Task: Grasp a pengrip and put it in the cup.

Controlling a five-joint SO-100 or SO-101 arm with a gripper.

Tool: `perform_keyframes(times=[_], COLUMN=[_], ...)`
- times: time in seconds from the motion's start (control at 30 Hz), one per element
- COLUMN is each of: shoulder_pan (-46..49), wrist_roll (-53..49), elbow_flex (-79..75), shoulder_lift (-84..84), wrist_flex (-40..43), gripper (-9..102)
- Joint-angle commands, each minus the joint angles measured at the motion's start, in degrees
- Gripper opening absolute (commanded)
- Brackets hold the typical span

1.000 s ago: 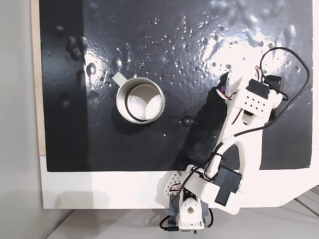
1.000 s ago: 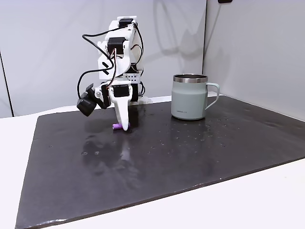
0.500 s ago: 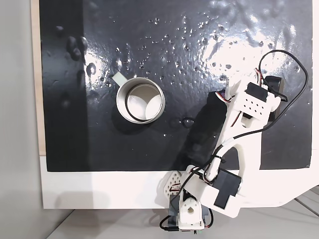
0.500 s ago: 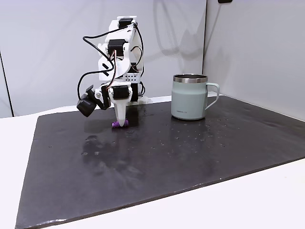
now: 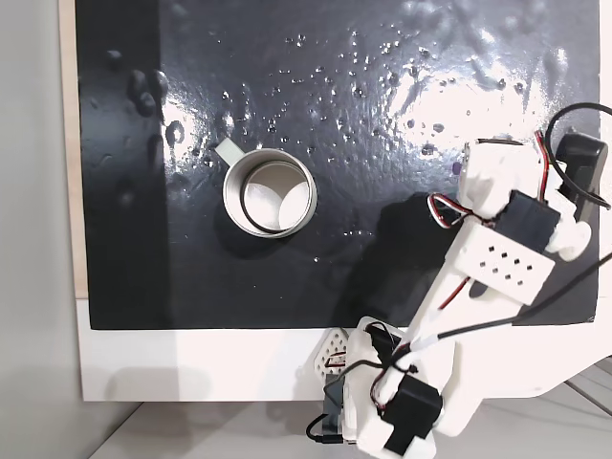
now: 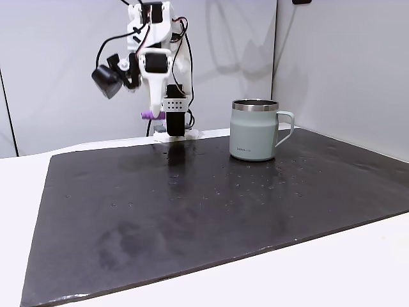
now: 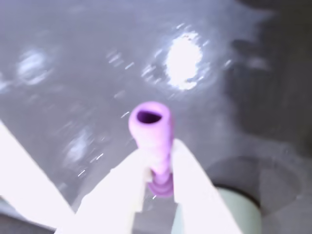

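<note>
One pengrip, a short purple tube with a hollow end, is pinched between the two white plastic fingers of the gripper, held up above the glossy black mat. One round metal cup with a pale inside stands well apart; the blurred wrist view hides any ribbing.

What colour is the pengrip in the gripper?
Light purple; the pengrip shows best in the wrist view, clamped in the gripper.

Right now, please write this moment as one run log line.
phase: carry | gripper: shut on pengrip, lifted above mat | cup: upright, apart
</note>
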Motion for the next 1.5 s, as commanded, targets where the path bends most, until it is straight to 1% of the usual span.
perform_keyframes(times=[0.0, 0.13, 0.27, 0.63, 0.8, 1.07, 1.13, 1.27, 1.3, 1.4, 1.47], shoulder_pan=[0.6, -1.2, -6.3, -32.3, -41.7, -52.2, -54.2, -54.2, -54.0, -53.4, -53.2], wrist_roll=[0.6, 0.6, 1.6, 12.9, 13.8, 15.2, 16.0, 16.9, 16.9, 17.3, 17.4], elbow_flex=[-6.3, -9.8, -9.6, -14.4, -14.8, -11.9, -11.9, -12.9, -13.1, -13.2, -12.9], shoulder_lift=[8.9, 14.5, 17.8, 17.0, 18.3, 17.8, 17.2, 15.1, 14.8, 14.6, 14.9], wrist_flex=[3.8, 7.0, 9.8, 19.2, 19.6, 19.7, 19.6, 19.4, 19.4, 19.3, 19.3], gripper=[0, 0, 0, 0, 0, 0, 0, 0, 3, 24, 34])
